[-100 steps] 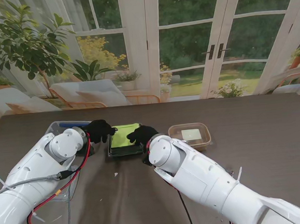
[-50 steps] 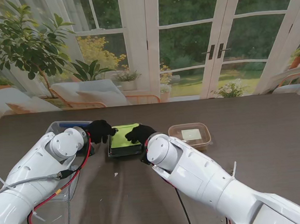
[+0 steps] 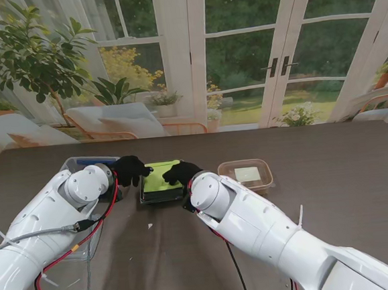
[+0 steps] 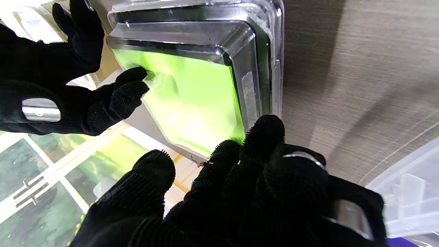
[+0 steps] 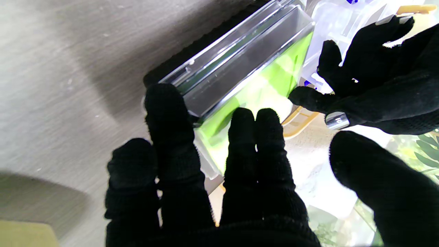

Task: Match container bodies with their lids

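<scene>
Since a second ago the right hand [image 3: 181,171] shifted slightly left onto the green lid [image 3: 161,175] of the middle container [image 3: 161,194], the left hand [image 3: 130,169] opposite, both loosely spread; uneven pressure could tilt it.

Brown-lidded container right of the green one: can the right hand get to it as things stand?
Probably yes. The brown-lidded container sits apart on bare table, just right of the right hand. Nothing stands between them, but that hand rests on the green container and would have to let go.
</scene>
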Motion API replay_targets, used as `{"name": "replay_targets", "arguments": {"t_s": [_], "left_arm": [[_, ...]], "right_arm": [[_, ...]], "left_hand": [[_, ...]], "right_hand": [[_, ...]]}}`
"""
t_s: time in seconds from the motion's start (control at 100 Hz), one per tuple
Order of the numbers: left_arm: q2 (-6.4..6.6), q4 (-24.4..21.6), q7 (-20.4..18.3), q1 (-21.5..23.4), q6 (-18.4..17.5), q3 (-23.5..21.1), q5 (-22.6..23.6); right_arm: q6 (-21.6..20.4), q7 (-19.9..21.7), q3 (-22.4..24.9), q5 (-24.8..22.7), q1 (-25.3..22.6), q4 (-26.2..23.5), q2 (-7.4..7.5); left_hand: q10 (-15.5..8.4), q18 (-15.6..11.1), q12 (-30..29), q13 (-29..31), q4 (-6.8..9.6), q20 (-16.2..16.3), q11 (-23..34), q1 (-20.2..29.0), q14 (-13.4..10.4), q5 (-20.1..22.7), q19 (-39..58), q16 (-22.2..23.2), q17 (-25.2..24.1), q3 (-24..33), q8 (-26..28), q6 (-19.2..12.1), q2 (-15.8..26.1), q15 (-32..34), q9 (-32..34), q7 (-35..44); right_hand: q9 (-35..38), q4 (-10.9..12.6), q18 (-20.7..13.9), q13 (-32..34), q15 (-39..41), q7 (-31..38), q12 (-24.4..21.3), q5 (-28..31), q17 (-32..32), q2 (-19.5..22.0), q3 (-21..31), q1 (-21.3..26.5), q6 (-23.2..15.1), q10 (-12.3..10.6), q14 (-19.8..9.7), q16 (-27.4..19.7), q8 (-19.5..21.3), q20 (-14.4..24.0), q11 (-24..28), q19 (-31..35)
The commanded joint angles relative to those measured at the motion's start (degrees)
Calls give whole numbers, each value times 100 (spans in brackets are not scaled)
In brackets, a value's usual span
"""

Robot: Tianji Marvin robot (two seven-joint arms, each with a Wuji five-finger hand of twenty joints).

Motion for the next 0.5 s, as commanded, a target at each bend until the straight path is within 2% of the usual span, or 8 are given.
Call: {"name": "replay_targets", "arguments": {"t_s": [0.0, 0.49], "left_arm": [[4, -28, -178, 54, 52, 6, 18], [50, -102, -325, 56, 137, 30, 66]], "right_arm": [[11, 104, -7, 19, -79, 110, -4], [-40, 89, 153, 255, -223, 183, 5]], "left_hand": [[162, -36, 83, 5, 71, -56, 100, -20, 535, 78, 856, 94, 180, -81, 113, -27, 33, 11, 106, 193], [148, -29, 87, -3, 74, -56, 105, -12, 526, 92, 845, 98, 164, -153, 115, -30, 59, 8, 114, 199]], "right_hand": [[-190, -4, -160, -127, -17, 94, -247, -134, 807, -68, -43, -32, 93, 619, 22, -15, 48, 158, -282, -31], [-176, -9, -103, -121, -11, 113, -252, -132, 745, -71, -3, -18, 168, 698, 68, -15, 59, 186, -257, -76]]}}
